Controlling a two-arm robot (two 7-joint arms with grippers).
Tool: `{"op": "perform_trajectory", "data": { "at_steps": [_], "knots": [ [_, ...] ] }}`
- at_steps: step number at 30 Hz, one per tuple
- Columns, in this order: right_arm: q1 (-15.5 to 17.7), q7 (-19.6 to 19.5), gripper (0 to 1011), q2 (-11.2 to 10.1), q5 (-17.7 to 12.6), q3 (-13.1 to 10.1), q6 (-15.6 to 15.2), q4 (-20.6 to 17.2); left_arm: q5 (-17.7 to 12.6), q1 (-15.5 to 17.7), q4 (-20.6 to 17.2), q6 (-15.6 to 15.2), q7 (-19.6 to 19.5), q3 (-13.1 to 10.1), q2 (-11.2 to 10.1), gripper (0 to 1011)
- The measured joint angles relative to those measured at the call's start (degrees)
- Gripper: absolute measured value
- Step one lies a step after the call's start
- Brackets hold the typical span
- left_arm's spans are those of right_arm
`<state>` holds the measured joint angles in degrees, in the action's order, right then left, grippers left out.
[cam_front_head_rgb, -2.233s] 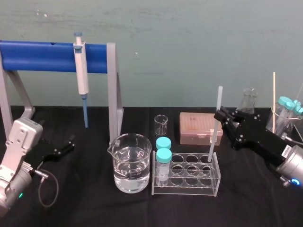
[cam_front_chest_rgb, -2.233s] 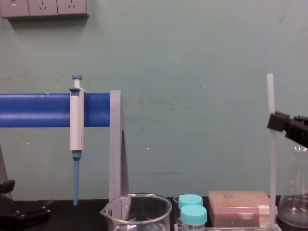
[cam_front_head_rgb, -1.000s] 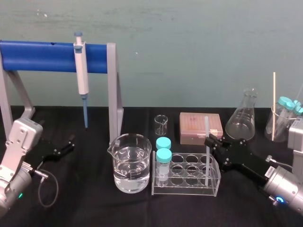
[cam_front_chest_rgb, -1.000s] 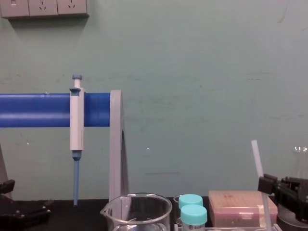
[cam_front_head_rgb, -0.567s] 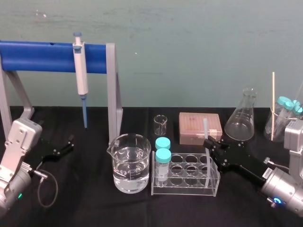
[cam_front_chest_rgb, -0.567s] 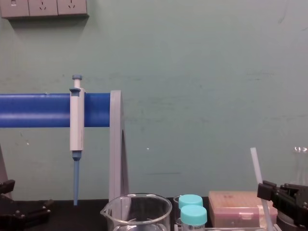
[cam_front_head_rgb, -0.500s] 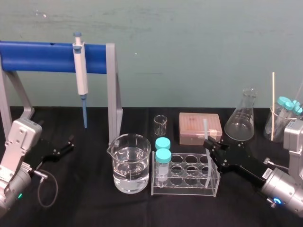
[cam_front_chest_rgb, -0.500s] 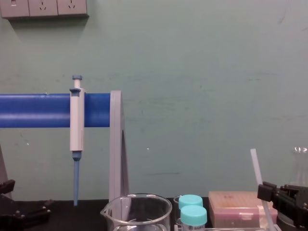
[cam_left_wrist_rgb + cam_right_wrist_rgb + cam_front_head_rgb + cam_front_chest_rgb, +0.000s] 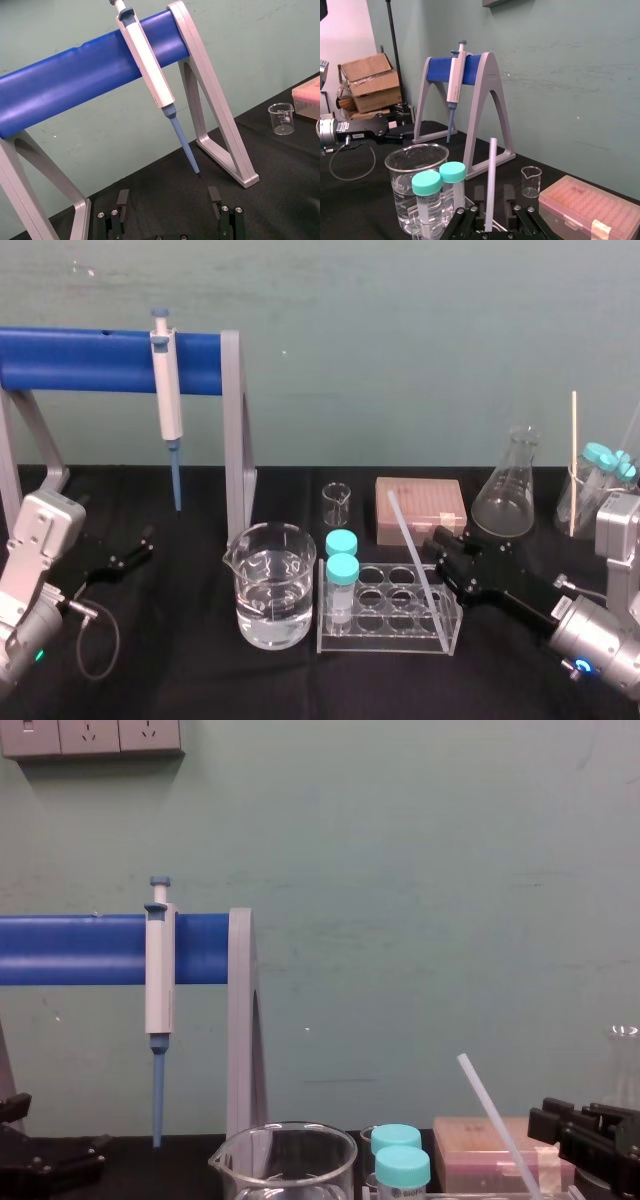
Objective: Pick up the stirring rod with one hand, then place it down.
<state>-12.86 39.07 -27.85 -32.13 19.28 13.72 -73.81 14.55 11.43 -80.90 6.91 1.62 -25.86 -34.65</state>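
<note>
Change: half a second ago the stirring rod (image 9: 413,552) stood upright in the rack (image 9: 385,638), pinched by the right gripper (image 9: 443,558); now it leans, its top tipped toward the robot's left and toward the capped vials (image 9: 342,558)
Meaning: the rod looks released, since a clamped rod would hardly swing over like this, so the put-down half of the task appears all but finished and only the retreat remains
Right jaws: spread, as the right wrist view shows, with the rod rising from the gap between them; I cannot tell whether it grazes one finger
Rod and jaws: in the head view the rod's lower end sits in a front cell of the rack, on the robot's right, just in front of the gripper's tips, and its upper length slants away from them; in the chest view its top stands clear to the left of the black jaws
Risk: backing out crookedly could nudge the loose rod (it rests on the rack alone)
Left gripper (image 9: 135,550): parked low on the black table at the robot's left near the blue pipette stand (image 9: 110,360), jaws apart and holding nothing
</note>
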Motion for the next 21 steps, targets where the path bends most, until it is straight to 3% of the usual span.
{"op": "perform_trajectory", "data": {
  "at_steps": [21],
  "knots": [
    [0.36, -1.18, 864, -0.23, 0.40, -0.57, 0.05, -0.98, 0.00, 0.00, 0.00, 0.00, 0.00, 0.00, 0.00, 1000]
  ]
}}
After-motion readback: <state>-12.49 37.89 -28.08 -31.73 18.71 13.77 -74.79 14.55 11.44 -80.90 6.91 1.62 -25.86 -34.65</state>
